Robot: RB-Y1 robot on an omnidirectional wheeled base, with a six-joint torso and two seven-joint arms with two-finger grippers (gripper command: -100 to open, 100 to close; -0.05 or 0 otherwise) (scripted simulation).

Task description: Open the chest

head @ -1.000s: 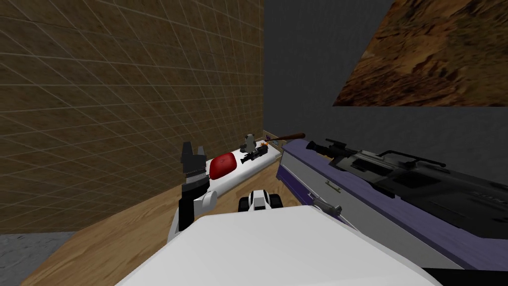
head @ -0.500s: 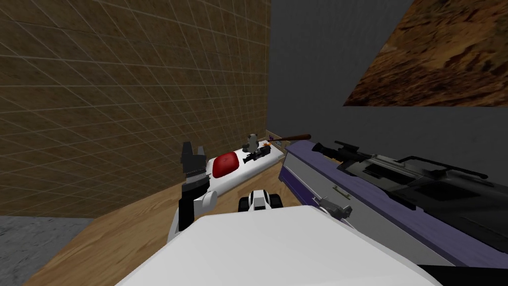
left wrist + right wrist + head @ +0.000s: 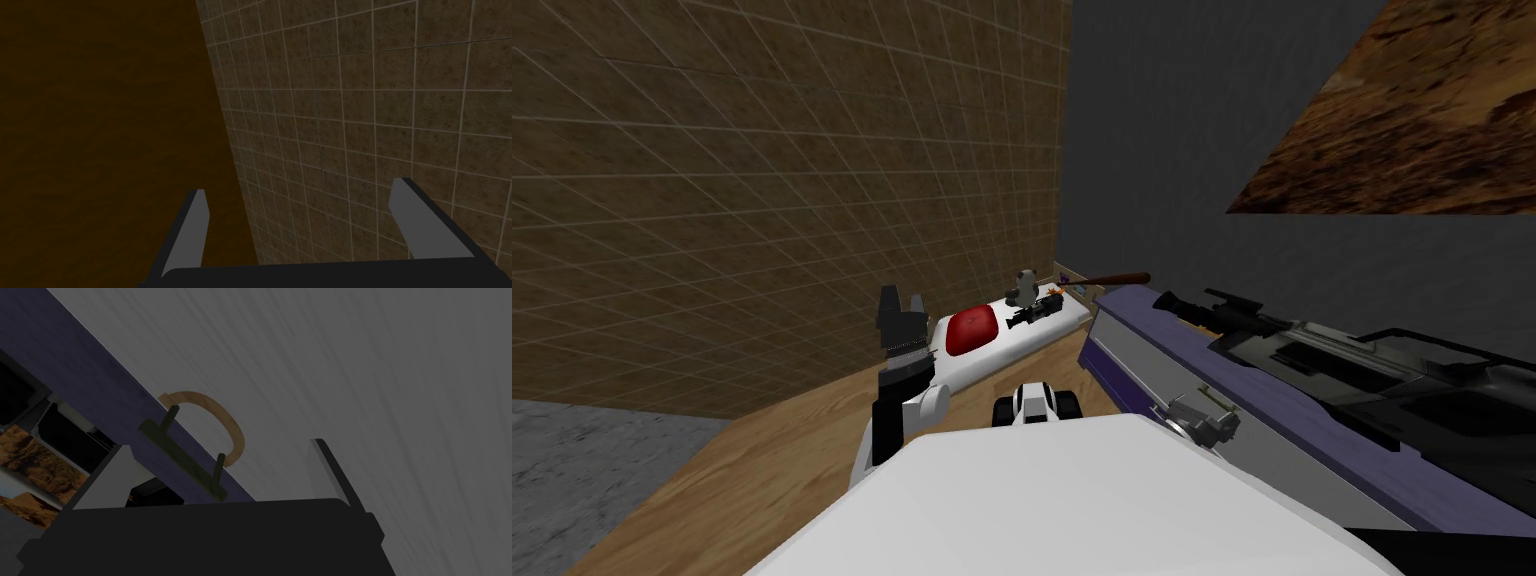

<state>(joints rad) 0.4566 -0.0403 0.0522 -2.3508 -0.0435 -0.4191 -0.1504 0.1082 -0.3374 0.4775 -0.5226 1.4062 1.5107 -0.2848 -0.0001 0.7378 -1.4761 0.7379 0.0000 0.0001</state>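
Observation:
The chest stands at my right, with a grey front (image 3: 1144, 372) and a purple lid (image 3: 1212, 368). My right gripper (image 3: 1204, 421) sits against that front, just under the lid's edge. In the right wrist view its fingers (image 3: 220, 443) stand open, and the chest's dark bar handle (image 3: 182, 455) lies between them, nearer one finger and untouched. A tan arc is drawn on the grey front (image 3: 350, 363) behind the handle. My left gripper (image 3: 902, 308) is raised beside me, open (image 3: 300, 186) and holding nothing.
Long black and grey objects (image 3: 1362, 360) lie on the chest's lid. A low white shelf (image 3: 982, 365) ahead carries a red cushion (image 3: 972, 328), a small dark device (image 3: 1032, 315) and a small figure (image 3: 1026, 287). A brown stick (image 3: 1112, 280) leans in the corner. A tiled wall (image 3: 762, 200) runs along my left.
The whole head view has slid, so I have moved. My right gripper has closed in on the chest's front at the handle. The left arm keeps its pose.

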